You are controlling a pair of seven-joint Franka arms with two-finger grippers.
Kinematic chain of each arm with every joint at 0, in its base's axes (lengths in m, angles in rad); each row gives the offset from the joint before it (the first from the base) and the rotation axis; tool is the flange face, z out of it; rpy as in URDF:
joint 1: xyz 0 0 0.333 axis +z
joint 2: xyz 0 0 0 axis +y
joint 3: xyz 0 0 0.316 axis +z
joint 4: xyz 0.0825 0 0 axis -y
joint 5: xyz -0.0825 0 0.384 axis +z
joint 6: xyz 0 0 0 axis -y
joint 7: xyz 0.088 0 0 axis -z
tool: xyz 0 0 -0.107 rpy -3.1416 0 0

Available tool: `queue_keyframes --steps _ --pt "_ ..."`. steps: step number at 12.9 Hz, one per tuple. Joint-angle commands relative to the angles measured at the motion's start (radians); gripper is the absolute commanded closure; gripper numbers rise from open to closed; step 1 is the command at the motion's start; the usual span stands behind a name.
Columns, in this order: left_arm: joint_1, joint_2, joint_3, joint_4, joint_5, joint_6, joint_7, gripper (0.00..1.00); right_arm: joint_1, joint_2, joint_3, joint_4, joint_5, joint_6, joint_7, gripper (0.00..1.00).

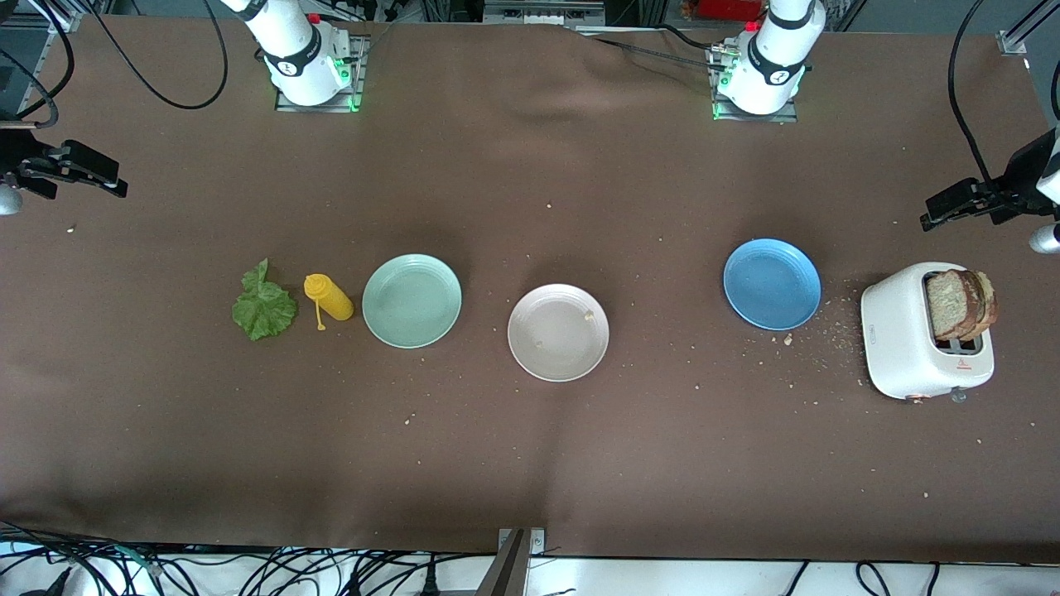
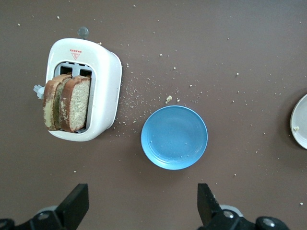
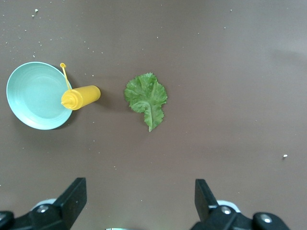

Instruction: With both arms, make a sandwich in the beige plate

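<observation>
Bread for the sandwich, two brown slices (image 1: 961, 305), stands upright in the slots of the white toaster (image 1: 898, 348) at my left arm's end of the desk (image 1: 530, 463). Lettuce leaf (image 1: 263, 305) lies flat on the brown cloth toward my right arm's end, just beside the yellow squeeze bottle (image 1: 329, 300), which lies on its side with its cap strap trailing. That bottle lies between the leaf and the mint-green plate (image 1: 411, 300), close against the plate's rim.

My beige plate (image 1: 558, 332) sits mid-desk, a little nearer the front camera than its neighbours, bare but for a couple of crumbs. A blue plate (image 1: 772, 284) rests between it and the toaster, with crumbs scattered on the cloth between blue plate and toaster.

My left pincer (image 2: 143, 203) hangs with fingers spread wide and holding nothing, over the desk near the blue plate and toaster. My right pincer (image 3: 140, 201) hangs likewise open and bare, over the cloth near the leaf and bottle. Both my arms wait out at the desk's ends.
</observation>
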Motion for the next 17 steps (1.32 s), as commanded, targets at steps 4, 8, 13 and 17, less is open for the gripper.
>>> queue_keyframes --steps 4,8,13,17 --pt "-0.001 -0.003 0.001 0.000 0.007 0.006 0.021 0.00 -0.001 -0.004 0.001 0.013 -0.005 -0.015 -0.005 0.00" --pt "-0.001 -0.003 0.001 -0.002 0.008 0.006 0.021 0.00 -0.001 -0.002 0.003 0.013 -0.004 -0.015 -0.005 0.00" --pt "-0.001 -0.003 0.001 -0.002 0.016 0.008 0.021 0.00 -0.001 0.013 0.003 0.045 -0.008 -0.006 0.000 0.00" --pt "-0.001 -0.003 0.001 -0.002 0.016 0.008 0.021 0.00 -0.001 0.013 0.001 0.045 -0.011 -0.020 0.005 0.00"
